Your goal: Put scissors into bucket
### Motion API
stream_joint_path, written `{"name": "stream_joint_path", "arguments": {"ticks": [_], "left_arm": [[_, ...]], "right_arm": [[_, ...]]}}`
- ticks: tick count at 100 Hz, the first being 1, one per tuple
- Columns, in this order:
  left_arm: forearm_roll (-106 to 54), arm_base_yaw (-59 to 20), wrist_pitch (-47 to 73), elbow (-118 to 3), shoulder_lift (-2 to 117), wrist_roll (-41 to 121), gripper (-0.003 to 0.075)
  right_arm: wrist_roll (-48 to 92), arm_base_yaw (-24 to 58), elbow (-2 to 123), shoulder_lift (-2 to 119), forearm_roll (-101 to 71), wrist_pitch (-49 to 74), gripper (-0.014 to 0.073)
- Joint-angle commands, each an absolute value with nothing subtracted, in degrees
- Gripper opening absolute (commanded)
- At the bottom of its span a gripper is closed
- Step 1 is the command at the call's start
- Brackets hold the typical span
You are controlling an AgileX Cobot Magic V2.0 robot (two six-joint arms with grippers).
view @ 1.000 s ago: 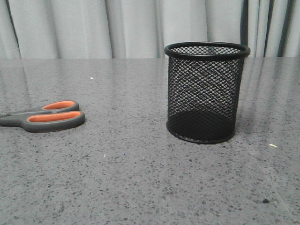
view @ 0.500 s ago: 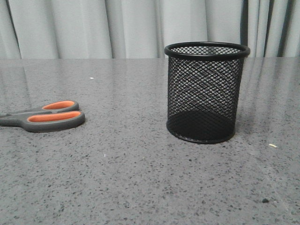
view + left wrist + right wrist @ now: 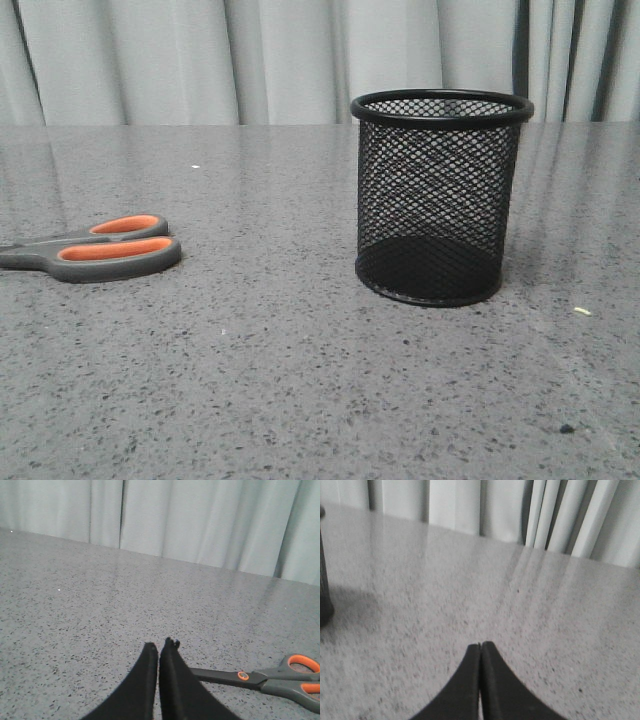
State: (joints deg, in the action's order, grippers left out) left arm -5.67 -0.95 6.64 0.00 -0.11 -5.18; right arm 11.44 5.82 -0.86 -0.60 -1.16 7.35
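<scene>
scissors [image 3: 95, 247] lie flat on the desk [image 3: 300, 380] at the left edge, handles toward the middle, blades running off frame to the left, so the long axis goes left-right. bucket [image 3: 440, 195] stands upright right of centre, well apart from them, nothing inside that i can see. in my left wrist view the scissors [image 3: 270, 677] sit just beside my left claw [image 3: 159, 652], which is pressed together and holds nothing. my right claw [image 3: 480, 647] is also pressed together, over bare desk near the bucket's base. judgement: left arm is the nearer one; spread it, cross the long axis near the pivot.
</scene>
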Motion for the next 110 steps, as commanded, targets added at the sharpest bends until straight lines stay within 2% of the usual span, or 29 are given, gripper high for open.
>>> {"name": "stream_joint_path", "arguments": {"ticks": [1, 73, 110], "left_arm": [[-6.19, -1.19, 2.19, 2.36, -1.69, -5.50, -0.0020], [-6.99, -1.19, 2.19, 2.36, -1.69, -5.50, -0.0020], [-31.27, -1.19, 0.63, 2.01, -1.69, -5.50, -0.0020]], "right_arm": [[11.53, 5.47, -1.15, -1.91, -4.79, 0.37, -0.0074], [11.53, 5.47, -1.15, -1.91, -6.46, -1.24, -0.0074], [11.53, 5.47, -1.04, -1.91, -33.64, -3.82, -0.0074]]}}
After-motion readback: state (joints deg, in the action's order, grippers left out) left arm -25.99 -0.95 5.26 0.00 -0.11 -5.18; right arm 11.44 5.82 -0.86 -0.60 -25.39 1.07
